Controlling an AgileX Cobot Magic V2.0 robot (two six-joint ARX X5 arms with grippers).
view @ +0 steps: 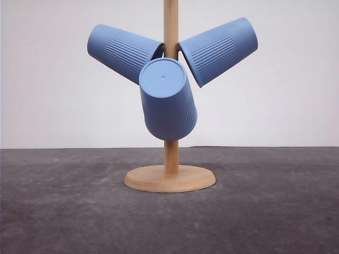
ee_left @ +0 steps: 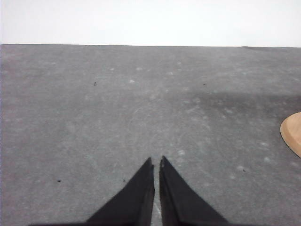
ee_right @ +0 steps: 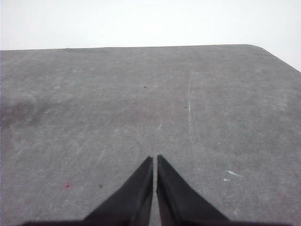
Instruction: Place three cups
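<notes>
Front view: low, near table point(view: 63, 211) level, facing wall, close on stand point(view: 170, 177). Left wrist view: just behind left gripper point(ee_left: 156, 162), looking forward over table; stand base (edge only) beyond fingertips, shared with front. Right wrist view: behind right gripper point(ee_right: 155, 160), facing table's far corner.

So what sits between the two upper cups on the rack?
The wooden post, in the front view; the left cup and right cup angle away from it.

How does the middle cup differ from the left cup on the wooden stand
The middle cup hangs lowest with its flat base toward the camera; the left cup sits higher, showing its ribbed side, base pointing up and left. Both are the same light-blue ribbed tumblers, hung on the stand.
</notes>
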